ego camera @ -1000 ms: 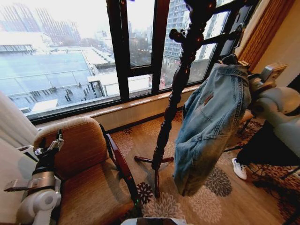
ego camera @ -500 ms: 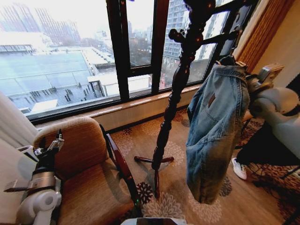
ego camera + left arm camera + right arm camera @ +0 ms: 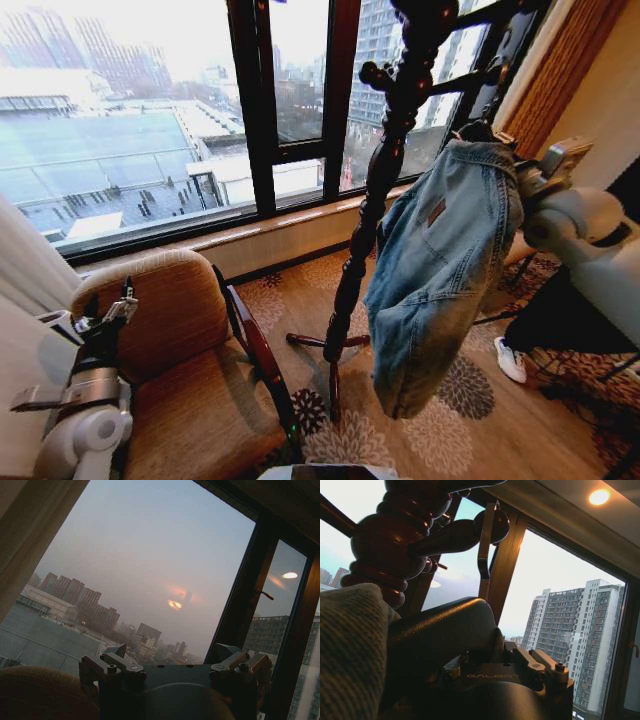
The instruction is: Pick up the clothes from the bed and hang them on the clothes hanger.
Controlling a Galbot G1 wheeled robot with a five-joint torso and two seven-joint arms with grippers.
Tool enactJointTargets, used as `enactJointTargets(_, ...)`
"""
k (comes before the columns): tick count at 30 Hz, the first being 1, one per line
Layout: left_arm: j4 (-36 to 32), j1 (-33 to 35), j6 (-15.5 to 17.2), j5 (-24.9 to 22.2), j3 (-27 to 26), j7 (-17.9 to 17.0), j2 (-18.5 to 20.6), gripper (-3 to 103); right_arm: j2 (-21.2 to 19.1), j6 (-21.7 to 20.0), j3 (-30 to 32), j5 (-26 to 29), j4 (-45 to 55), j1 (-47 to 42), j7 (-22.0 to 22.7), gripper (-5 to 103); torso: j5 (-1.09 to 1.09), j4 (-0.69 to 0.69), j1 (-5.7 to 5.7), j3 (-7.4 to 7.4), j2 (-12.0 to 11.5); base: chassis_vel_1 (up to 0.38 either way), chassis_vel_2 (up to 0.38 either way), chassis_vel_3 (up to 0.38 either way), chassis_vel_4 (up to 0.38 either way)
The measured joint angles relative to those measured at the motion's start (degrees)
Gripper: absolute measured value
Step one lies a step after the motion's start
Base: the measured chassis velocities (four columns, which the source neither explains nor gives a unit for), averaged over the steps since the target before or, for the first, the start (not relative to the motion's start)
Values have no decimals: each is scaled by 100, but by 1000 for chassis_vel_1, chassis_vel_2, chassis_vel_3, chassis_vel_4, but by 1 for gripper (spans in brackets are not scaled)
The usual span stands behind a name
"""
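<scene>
A blue denim jacket point(image 3: 440, 270) hangs on the black clothes hanger point(image 3: 478, 130), of which only a little shows at the collar. My right gripper point(image 3: 522, 172) is up at the collar, shut on the hanger, close beside the dark wooden coat stand point(image 3: 385, 150). The jacket's lower half is tilted toward the stand's pole. In the right wrist view the hanger's slim metal hook point(image 3: 485, 540) stands right by a knobbed peg point(image 3: 492, 524) of the stand, and denim point(image 3: 350, 645) fills the near side. My left gripper point(image 3: 108, 300) is parked open, low beside the armchair. The bed is out of view.
A brown armchair point(image 3: 190, 380) stands in front of me on the left, its wooden arm near the stand's feet point(image 3: 330, 345). A large window point(image 3: 150, 120) with a low sill runs behind. A person's white shoe point(image 3: 510, 360) rests on the patterned carpet at the right.
The jacket has swung: it hung straight down half a second ago and now leans left toward the stand's pole. My right arm has shifted slightly left. The left arm has not moved.
</scene>
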Motion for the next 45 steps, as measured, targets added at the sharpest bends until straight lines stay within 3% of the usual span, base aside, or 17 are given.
enactJointTargets(25,33,-7,-2,12,-34,2,6,100,318,89,-584,-33,-368,424,-59,30,-1,0,0,0,0,0,0,0,0)
enactJointTargets(45,57,-20,-14,63,20,9,-31,100,370,190,-543,-102,-579,367,-59,29,0,0,0,0,0,0,0,0,0)
